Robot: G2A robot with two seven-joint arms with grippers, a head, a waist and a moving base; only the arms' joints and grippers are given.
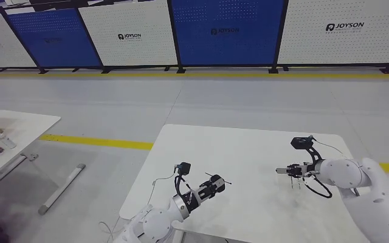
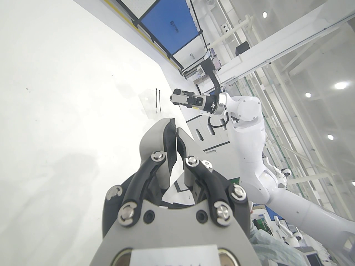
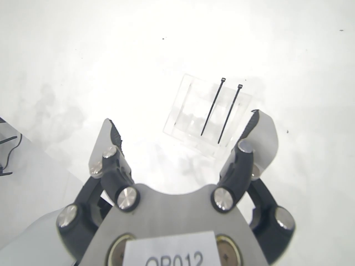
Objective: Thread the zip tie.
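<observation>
The right end effector (image 3: 183,117) was released, its two fingers (image 3: 101,139) spread wide. It hung over a clear square plate (image 3: 181,106) lying flat on the white bench (image 3: 83,42). A pair of zip ties (image 3: 212,107) lay on that plate. They were black, side by side and nearly parallel without touching. Their small square heads pointed away from the end effector and reached just past the plate's far edge. In the top view this end effector was over the right part of the bench, with the pair just beside it.

The left end effector (image 2: 174,125) was clenched, its ribbed pads (image 2: 169,145) pressed together at the tips. In the top view a thin black zip tie (image 1: 217,178) crossed its tip and stuck out on both sides, so it appeared to be grasping that tie. The left wrist view did not show the tie clearly. This end effector hung over the near left part of the bench, well apart from the right one and from the plate.

Beyond the bench lay a grey floor (image 1: 121,103) with a yellow line (image 1: 97,142) across it. Another white table (image 1: 24,127) stood at the left edge. Blue and white perforated panels (image 1: 225,30) stood along the back.
</observation>
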